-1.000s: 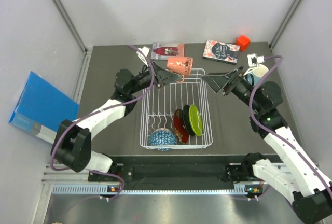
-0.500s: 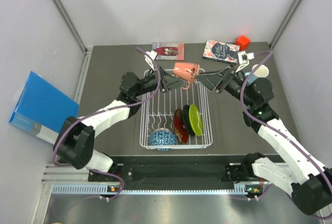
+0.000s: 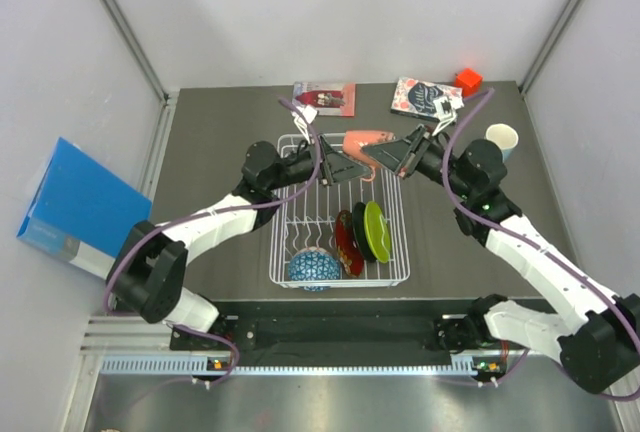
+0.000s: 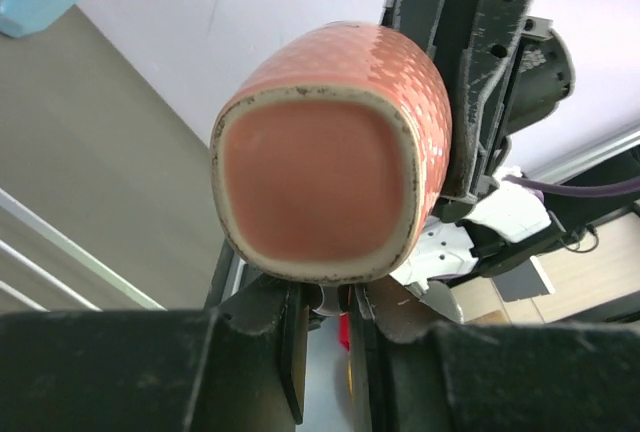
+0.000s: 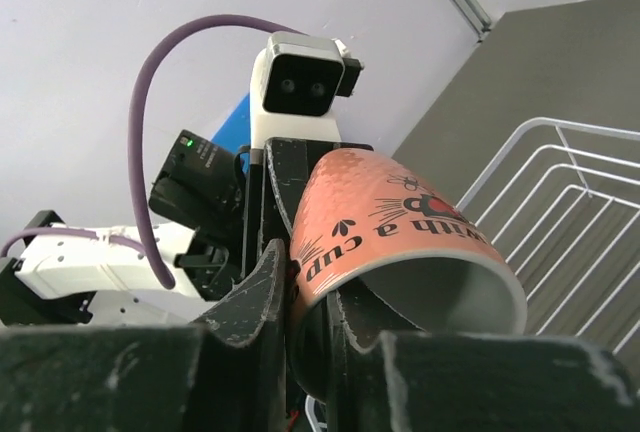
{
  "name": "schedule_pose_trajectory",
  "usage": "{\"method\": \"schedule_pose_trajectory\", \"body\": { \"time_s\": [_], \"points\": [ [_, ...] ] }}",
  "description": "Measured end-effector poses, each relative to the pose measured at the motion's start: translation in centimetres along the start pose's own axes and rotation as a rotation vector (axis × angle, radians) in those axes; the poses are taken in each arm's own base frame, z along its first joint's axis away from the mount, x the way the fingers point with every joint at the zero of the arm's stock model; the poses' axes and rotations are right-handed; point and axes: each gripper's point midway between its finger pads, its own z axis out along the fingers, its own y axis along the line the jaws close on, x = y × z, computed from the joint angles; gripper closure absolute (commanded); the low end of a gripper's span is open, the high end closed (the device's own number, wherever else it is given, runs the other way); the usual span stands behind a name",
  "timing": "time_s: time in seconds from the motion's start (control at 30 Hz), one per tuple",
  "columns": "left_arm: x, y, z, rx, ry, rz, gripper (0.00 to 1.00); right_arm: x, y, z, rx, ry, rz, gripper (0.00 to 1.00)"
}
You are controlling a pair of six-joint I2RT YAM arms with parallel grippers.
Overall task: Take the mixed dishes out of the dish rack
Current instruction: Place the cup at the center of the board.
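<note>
Small salmon-pink cup (image 3: 368, 139) held in the air by both grippers, above the far end of the dish rack (image 3: 272, 252).
The left gripper (image 4: 325, 327) is closed narrowly on the handle; the cup, lying sideways, is pinched through its rim wall by the almost shut right gripper (image 5: 305, 312). Nearer in the rack, blue-patterned bowl (image 3: 312, 268), red patterned plate (image 3: 345, 242), black plate (image 3: 359, 232) and lime green plate (image 3: 376, 230) are seen.
</note>
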Motion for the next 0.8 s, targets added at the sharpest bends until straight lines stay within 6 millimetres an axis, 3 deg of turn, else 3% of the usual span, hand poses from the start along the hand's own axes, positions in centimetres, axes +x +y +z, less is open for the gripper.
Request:
{"method": "schedule_pose_trajectory", "body": {
  "time_s": [0.07,0.17,0.3,0.43,0.53,0.67,0.8],
  "points": [
    [0.4,0.2,0.1,-0.020,0.016,0.006,0.67,0.2,-0.1,-0.5,0.028,0.004,-0.015,1.00],
    [0.4,1.0,0.5,-0.087,0.031,0.025,0.62,-0.3,-0.8,-1.3,0.125,-0.008,-0.055,1.00],
    [-2.0,2.3,-0.3,-0.240,-0.048,0.085,0.57,-4.3,-3.6,-3.5,0.413,-0.103,-0.159,1.00],
    [-4.0,2.8,-1.3,-0.368,-0.120,0.131,0.57,-8.5,-6.1,-7.1,0.682,-0.192,-0.235,1.00],
    [-4.4,4.1,-2.1,-0.471,-0.133,0.140,0.59,-11.0,-10.7,-11.7,0.946,-0.250,-0.224,1.00],
    [-3.3,6.5,-3.6,-0.592,-0.096,0.122,0.62,-9.7,-16.9,-16.5,1.246,-0.198,-0.143,1.00],
    [-1.9,7.9,-4.7,-0.660,-0.041,0.105,0.64,-7.3,-21.6,-18.9,1.399,-0.090,-0.045,1.00]
  ]
}}
